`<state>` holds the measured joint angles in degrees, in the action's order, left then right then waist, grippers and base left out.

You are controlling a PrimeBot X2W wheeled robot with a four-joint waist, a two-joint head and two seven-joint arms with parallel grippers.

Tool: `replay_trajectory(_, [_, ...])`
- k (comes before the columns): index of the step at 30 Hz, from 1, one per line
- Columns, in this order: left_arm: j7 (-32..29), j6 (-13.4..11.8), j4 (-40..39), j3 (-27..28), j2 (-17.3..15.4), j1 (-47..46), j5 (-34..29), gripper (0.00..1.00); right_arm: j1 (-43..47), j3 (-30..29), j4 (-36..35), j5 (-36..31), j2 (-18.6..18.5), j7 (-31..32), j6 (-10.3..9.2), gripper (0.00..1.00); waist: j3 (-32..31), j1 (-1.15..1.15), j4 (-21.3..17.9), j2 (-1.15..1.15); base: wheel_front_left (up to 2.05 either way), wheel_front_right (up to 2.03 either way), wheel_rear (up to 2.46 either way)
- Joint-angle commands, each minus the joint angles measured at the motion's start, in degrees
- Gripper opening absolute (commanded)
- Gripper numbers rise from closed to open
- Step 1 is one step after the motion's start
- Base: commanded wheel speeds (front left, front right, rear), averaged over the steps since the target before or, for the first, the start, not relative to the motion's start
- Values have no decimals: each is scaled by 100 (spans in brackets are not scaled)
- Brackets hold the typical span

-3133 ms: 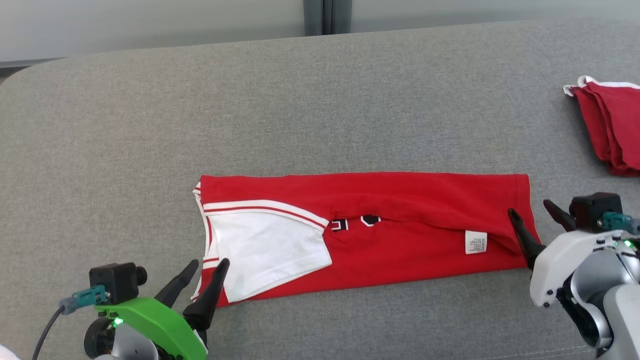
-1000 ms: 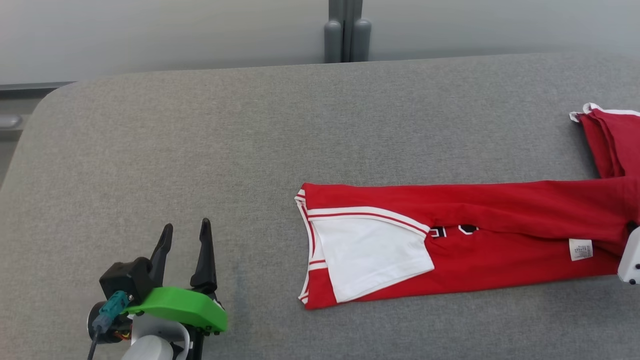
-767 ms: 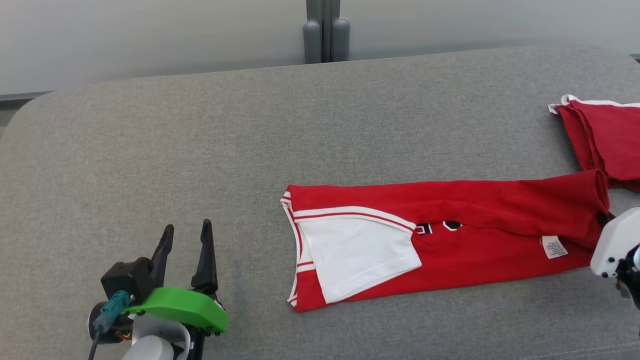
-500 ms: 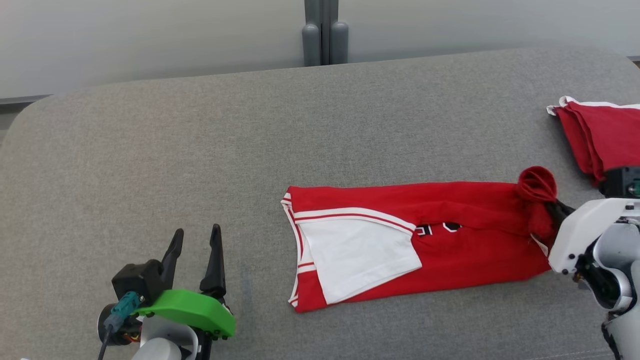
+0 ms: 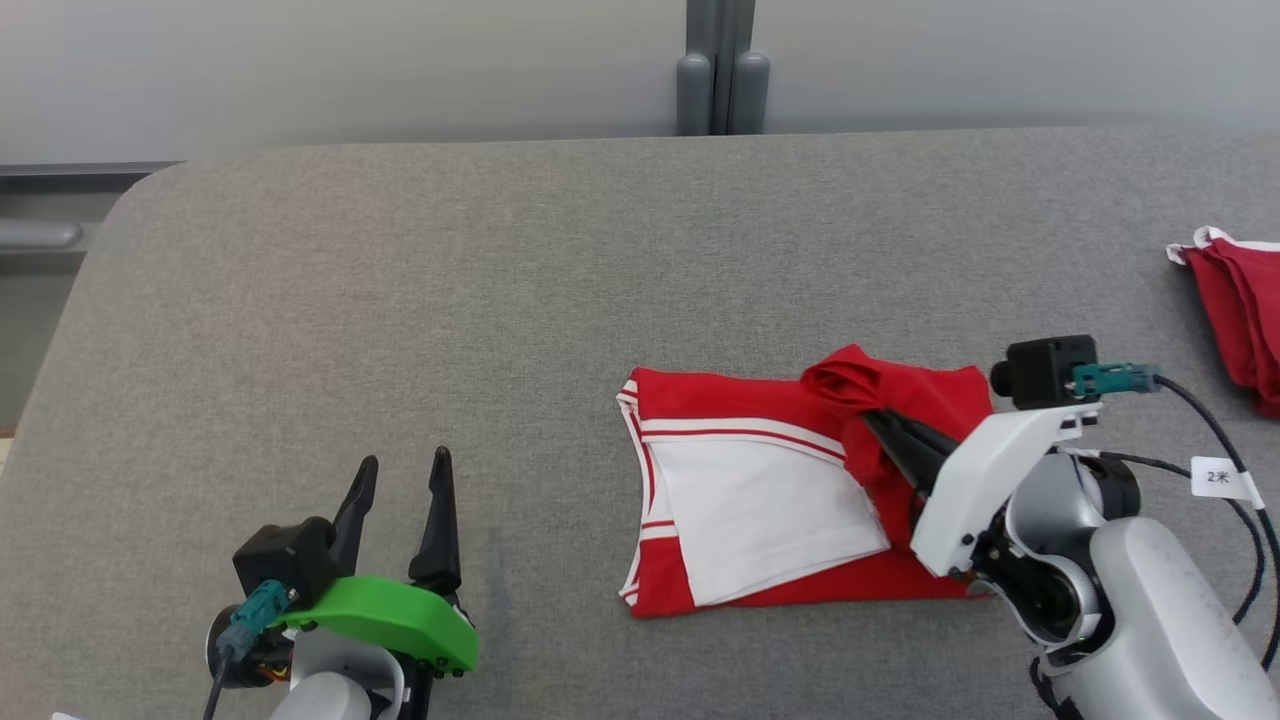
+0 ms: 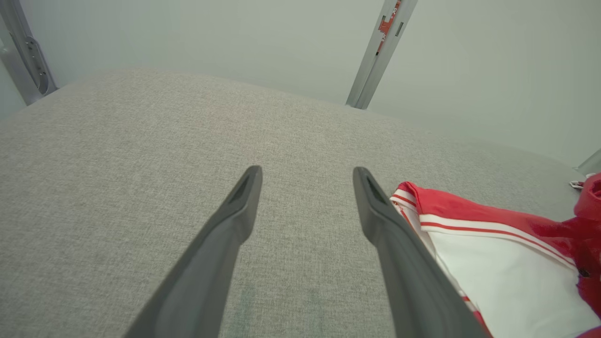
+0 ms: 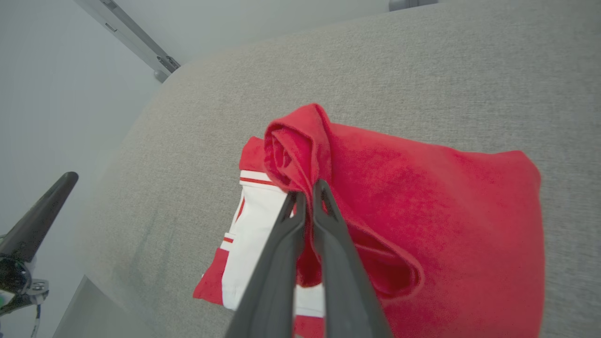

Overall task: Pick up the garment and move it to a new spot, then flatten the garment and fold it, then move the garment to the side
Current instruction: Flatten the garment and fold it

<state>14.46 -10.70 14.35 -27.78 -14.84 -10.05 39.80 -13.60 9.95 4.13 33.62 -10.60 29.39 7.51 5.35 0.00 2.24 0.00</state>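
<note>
My right gripper [image 5: 875,425] clamped on garment [image 5: 760,500] hem, raised over white panel; rest flat at table [image 5: 400,280] centre. My left gripper [image 5: 403,462] spread, empty, at table front. Risk: bunched hem slips, fold lands crooked.

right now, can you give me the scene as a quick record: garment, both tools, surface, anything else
garment: red jersey with a white panel, on the surface, its right end raised and doubled over toward the left
right tool: shut on the jersey's raised red end
left tool: open, empty, apart from the jersey on its right
surface: grey fabric surface
other: folded red cloth at the far right
</note>
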Motion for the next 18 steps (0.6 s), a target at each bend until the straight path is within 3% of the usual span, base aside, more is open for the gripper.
replay_trajectory(1, [23,31,21,5,27,-96,41,100,-117,103,65,64,108,-89,-6,0,15,0,119,0,0,0,0])
replay_trajectory(8, [35,111,120,-30,87,-152,33,100,-401,514,679,271,570,-440,-4,0,34,0,356,0,0,0,0])
replay_trajectory(18, [55,172,259,-87,177,-215,-26,100,-903,842,2014,711,762,-1078,-4,0,39,0,616,0,0,0,0])
